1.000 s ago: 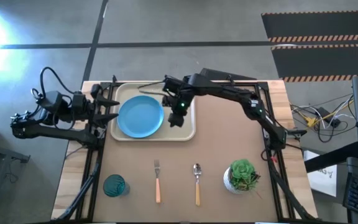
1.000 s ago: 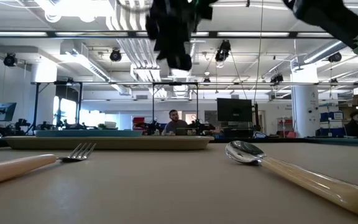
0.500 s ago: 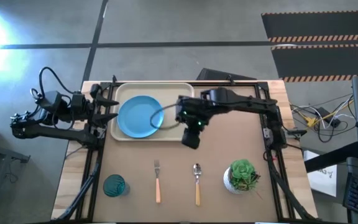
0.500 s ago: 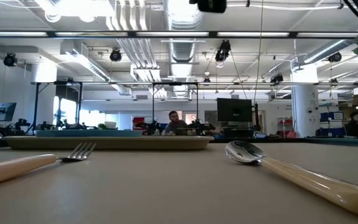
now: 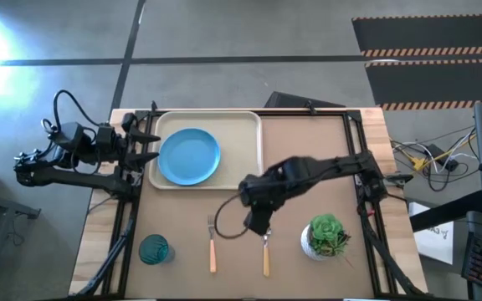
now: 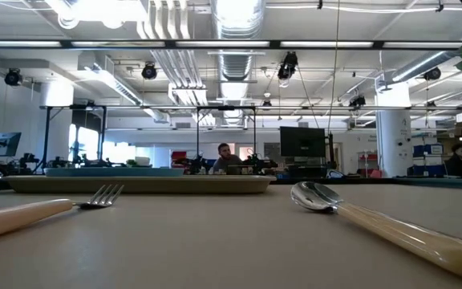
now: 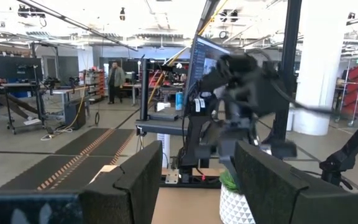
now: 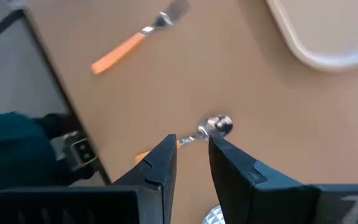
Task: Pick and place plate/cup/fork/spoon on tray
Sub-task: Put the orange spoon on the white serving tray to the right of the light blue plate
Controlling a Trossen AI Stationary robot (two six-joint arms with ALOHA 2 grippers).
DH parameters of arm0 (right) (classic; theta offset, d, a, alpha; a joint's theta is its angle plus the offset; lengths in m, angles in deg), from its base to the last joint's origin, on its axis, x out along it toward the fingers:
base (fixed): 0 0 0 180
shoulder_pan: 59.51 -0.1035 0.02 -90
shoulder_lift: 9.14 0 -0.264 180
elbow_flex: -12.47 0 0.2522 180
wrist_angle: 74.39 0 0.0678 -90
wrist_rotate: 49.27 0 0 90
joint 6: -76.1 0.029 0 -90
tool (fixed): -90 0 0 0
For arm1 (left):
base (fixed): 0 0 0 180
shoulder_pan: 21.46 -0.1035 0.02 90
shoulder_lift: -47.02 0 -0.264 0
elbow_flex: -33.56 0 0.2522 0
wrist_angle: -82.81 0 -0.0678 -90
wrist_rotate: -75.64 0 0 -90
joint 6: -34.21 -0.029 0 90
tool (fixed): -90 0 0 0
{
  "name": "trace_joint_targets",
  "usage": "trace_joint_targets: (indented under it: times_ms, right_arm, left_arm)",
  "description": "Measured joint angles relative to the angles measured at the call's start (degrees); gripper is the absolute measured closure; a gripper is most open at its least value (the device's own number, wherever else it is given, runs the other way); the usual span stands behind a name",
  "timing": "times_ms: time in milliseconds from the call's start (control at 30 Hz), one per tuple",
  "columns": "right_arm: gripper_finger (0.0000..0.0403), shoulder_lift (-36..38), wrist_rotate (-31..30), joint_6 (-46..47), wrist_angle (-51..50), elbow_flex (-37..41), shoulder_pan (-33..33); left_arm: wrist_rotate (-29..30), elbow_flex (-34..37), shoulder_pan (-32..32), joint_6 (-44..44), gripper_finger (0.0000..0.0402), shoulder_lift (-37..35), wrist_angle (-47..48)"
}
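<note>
hovering over the spoon (image 5: 265, 245), the right gripper (image 5: 258, 222) hangs above the tabletop (image 5: 308, 180) with its fingers (image 8: 157, 168) slightly apart and nothing between them.

the spoon lies flat on the tabletop beside the fork (image 5: 212, 244), both apart from the tray (image 5: 245, 146); the sky-blue plate (image 5: 189, 155) sits on the tray's left half; the teal cup (image 5: 154, 249) stands near the front left corner, the potted plant (image 5: 325, 235) right of the spoon. the left gripper (image 5: 145, 142) waits at the tray's left edge, fingers (image 7: 135, 180) partly apart.
</note>
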Motion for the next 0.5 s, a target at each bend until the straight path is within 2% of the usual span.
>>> trace_joint_targets:
  times_ms: [267,500]
  right_arm:
    - [0.0318,-7.0,-3.1,8.9,-4.5,0.2,-3.2]
    - [0.0319,-10.4,0.6,12.4,-4.1,1.0,-4.7]
  left_arm:
    - [-0.3,0.0,0.0,0.0,0.0217,-0.1,0.0]
    - [-1.5,0.0,0.0,0.0,0.0217,-0.1,0.0]
